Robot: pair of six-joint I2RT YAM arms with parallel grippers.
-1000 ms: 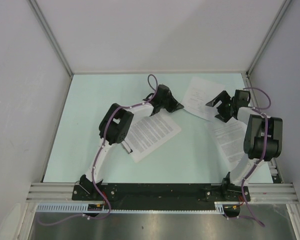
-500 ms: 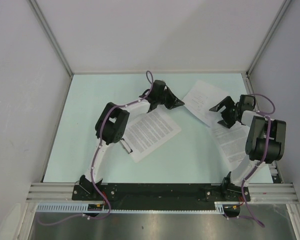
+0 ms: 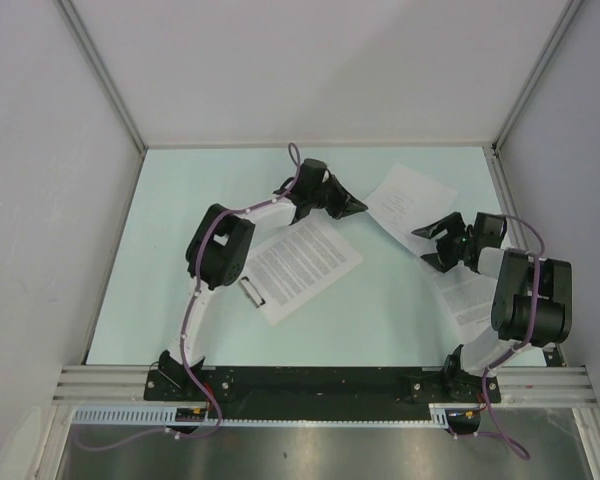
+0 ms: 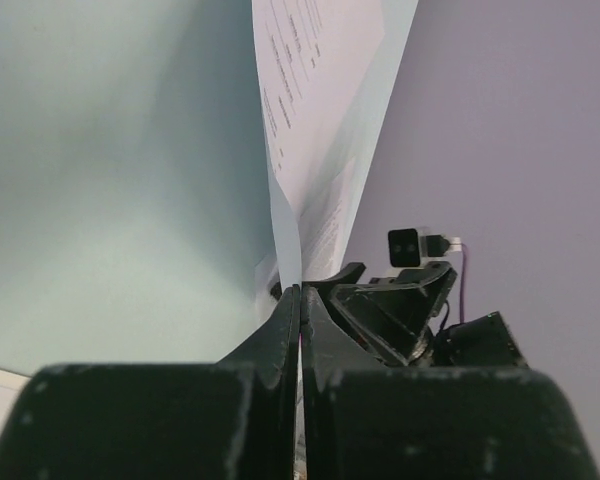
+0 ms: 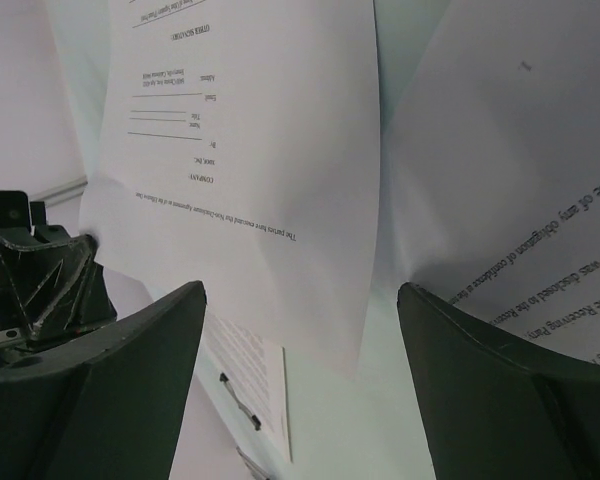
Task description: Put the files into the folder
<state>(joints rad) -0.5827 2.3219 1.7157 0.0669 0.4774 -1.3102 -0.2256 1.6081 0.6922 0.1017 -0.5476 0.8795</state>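
Observation:
The folder lies left of centre with a densely printed sheet on it; its clip is at the near-left end. A sparsely printed sheet lies at the back right. My left gripper is shut on that sheet's left corner, and the paper rises from its jaws. My right gripper is open over the sheet's near corner, its jaws empty. A third, dense sheet lies under the right arm and also shows in the right wrist view.
The pale green table is walled on the left, back and right. A metal rail with both arm bases runs along the near edge. The folder with its sheet and clip show beyond the right gripper.
My right gripper has moved toward the near side and a little left, away from the sparse sheet's middle to its near corner. My left gripper has risen slightly, still pinching the sheet.

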